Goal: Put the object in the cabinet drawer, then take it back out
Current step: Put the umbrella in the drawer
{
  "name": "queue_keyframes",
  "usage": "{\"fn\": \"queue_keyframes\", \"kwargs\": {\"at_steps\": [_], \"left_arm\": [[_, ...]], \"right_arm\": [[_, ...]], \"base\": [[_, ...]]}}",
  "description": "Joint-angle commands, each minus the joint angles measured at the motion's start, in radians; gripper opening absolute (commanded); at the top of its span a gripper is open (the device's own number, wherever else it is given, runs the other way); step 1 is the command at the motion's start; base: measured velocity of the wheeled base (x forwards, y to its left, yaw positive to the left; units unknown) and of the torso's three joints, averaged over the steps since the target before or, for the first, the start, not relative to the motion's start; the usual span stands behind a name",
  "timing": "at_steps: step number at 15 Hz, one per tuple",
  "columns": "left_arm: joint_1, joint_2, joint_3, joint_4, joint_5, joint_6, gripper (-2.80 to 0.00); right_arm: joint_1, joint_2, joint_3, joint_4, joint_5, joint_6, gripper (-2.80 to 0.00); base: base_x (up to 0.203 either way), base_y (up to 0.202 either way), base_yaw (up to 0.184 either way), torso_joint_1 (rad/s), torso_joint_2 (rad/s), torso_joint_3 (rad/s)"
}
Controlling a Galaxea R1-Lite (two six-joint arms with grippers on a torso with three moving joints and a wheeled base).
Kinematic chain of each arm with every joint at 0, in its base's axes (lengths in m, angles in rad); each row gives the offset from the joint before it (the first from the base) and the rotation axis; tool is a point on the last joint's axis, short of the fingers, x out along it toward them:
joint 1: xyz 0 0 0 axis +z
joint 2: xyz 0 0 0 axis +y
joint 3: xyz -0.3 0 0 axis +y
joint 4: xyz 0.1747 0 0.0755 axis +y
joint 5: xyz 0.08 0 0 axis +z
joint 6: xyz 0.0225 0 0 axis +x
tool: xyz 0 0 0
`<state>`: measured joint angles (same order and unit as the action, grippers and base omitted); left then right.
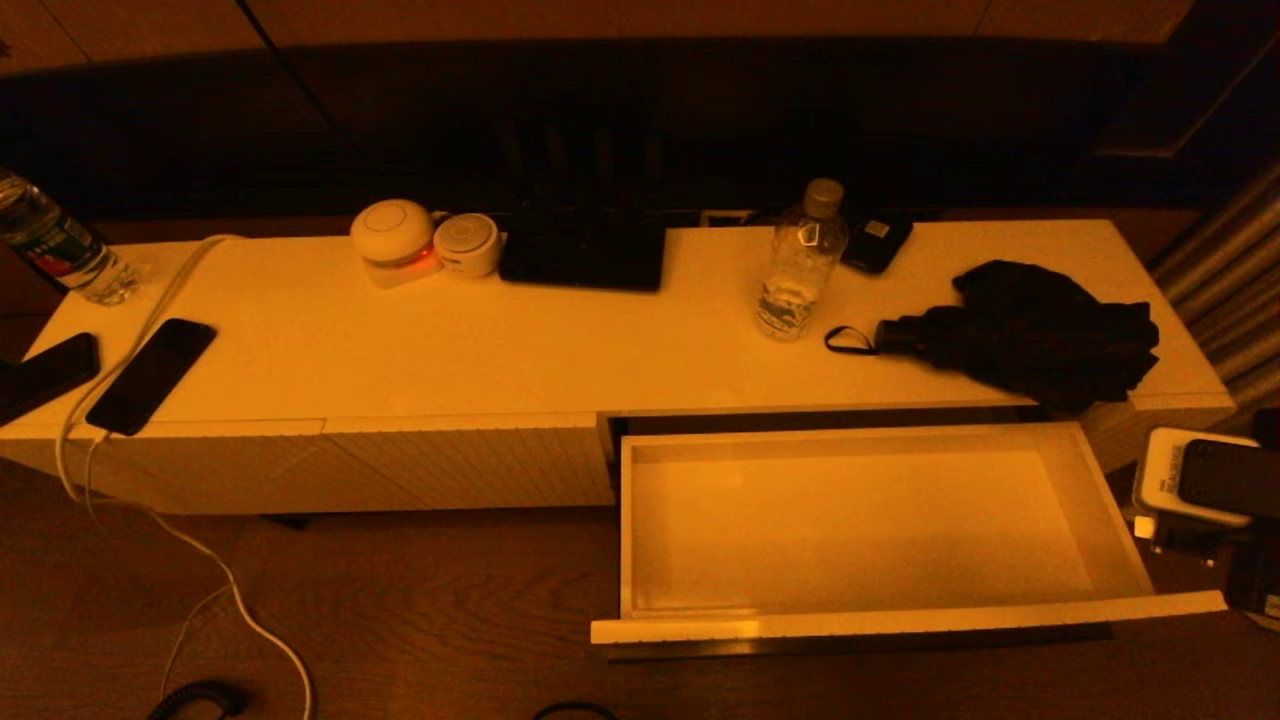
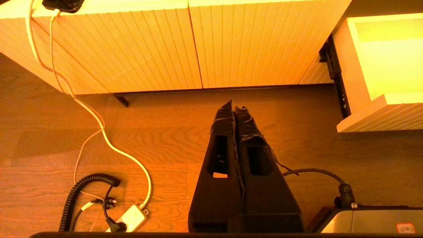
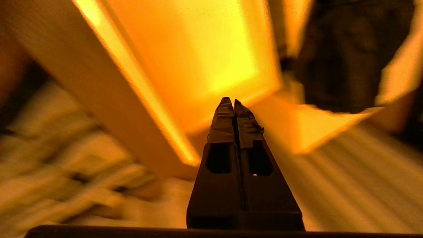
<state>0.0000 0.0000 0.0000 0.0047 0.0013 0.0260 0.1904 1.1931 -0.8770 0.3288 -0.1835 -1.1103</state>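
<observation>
Standing pulled fully out, at about 4 o'clock in the head view: the cabinet drawer [image 1: 860, 530], white inside and holding nothing. Running across the middle of that view: the cabinet [image 1: 420, 350], its top serving as the desk.

Lying on the top at about 2 o'clock, just behind the open drawer: a folded black umbrella [image 1: 1030, 335], wrist strap pointing toward 9 o'clock; judged the likeliest object for the task, though the task sentence is not naming it. Standing near it, toward 10 o'clock: a clear water bottle [image 1: 800, 262], another possible candidate.

Hanging low over the wooden floor [image 2: 158, 138], before the ribbed front panels: the left gripper [image 2: 234, 105], fingers pressed together on nothing. Pointing toward the drawer's corner and the umbrella beyond: the right gripper [image 3: 230, 100], likewise pressed together and carrying nothing.

Handling, as a judgement: probably light, with loose, yielding fabric sliding over a stiff core; best taken across the firm handle end near the strap, rather than by the bunched cloth. Bottle: smooth, rounded, prone to tipping.
</observation>
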Motion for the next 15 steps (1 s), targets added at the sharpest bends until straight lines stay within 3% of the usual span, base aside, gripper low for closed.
{"fn": "queue_keyframes", "kwargs": {"at_steps": [1,5,9,10,15], "left_arm": [[0.000,0.000,0.000,0.000,0.000,0.000,-2.80],[0.000,0.000,0.000,0.000,0.000,0.000,-2.80],[0.000,0.000,0.000,0.000,0.000,0.000,-2.80],[0.000,0.000,0.000,0.000,0.000,0.000,-2.80],[0.000,0.000,0.000,0.000,0.000,0.000,-2.80]], "right_arm": [[-0.054,0.009,0.000,-0.016,0.008,-0.171,-2.80],[-0.076,0.077,0.020,-0.140,0.056,-0.350,-2.80],[-0.078,0.111,0.007,-0.162,0.103,-0.457,-2.80],[-0.077,0.115,0.010,-0.180,0.111,-0.470,0.00],[-0.078,0.191,-0.034,-0.185,0.096,-0.467,0.00]], "base": [[0.000,0.000,0.000,0.000,0.00,0.000],[0.000,0.000,0.000,0.000,0.00,0.000],[0.000,0.000,0.000,0.000,0.00,0.000],[0.000,0.000,0.000,0.000,0.00,0.000],[0.000,0.000,0.000,0.000,0.00,0.000]]}}
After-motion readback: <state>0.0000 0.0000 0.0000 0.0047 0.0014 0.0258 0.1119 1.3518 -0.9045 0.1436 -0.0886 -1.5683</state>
